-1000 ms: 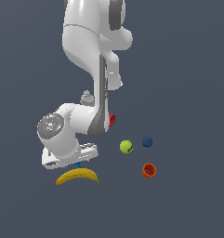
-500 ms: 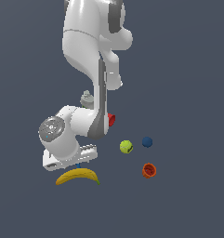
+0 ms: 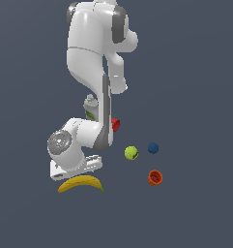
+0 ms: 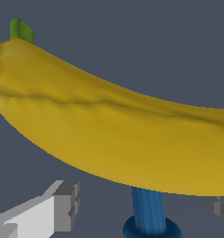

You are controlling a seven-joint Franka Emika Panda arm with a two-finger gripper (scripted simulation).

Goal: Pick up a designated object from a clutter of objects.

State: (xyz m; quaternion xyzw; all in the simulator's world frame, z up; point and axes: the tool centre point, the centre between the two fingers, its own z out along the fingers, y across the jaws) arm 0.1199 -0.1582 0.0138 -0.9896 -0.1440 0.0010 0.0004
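Hovering low beside the banana [image 4: 108, 135], the gripper [image 4: 141, 207] stands with its jaws spread wide, one finger [image 4: 62, 204] to each side of the small blue object [image 4: 149, 214], neither touching it; nothing is held. The object's stem rises between the fingers, its upper end hidden behind the banana. In the exterior view the arm [image 3: 96, 72] hides the object; the tennis ball [image 3: 131, 153], dark-blue ball [image 3: 153, 147] and orange cup [image 3: 155, 178] lie well apart toward that view's right.
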